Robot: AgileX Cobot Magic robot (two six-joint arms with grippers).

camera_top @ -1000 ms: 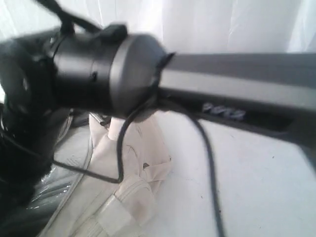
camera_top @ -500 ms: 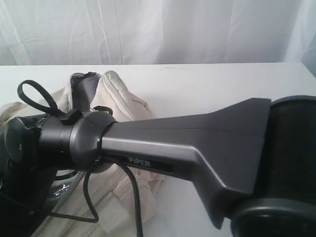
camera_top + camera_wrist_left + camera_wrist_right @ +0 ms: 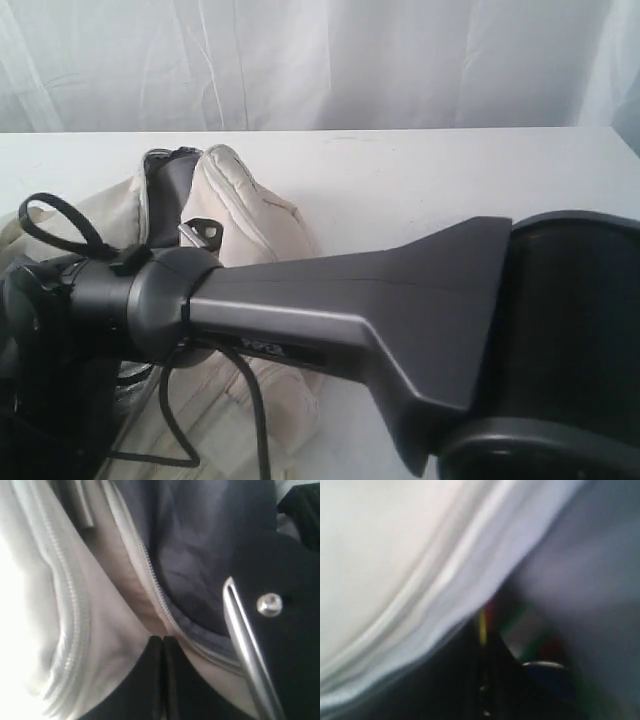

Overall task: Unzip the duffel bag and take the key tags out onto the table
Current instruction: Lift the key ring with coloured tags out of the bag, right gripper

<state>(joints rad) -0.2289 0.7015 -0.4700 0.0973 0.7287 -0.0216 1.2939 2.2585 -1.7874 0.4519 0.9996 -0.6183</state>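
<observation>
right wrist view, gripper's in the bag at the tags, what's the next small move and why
Probably lift the right gripper slowly up out of the duffel bag. Its jaws look shut on the key tags, a yellow one between them, though the view is blurred, and the left gripper seems to pinch the zipper edge, holding the mouth open.

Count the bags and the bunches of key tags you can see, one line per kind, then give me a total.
duffel bag: 1
bunch of key tags: 1 (inside the bag, too blurred to count single tags)
Total: 2
</observation>
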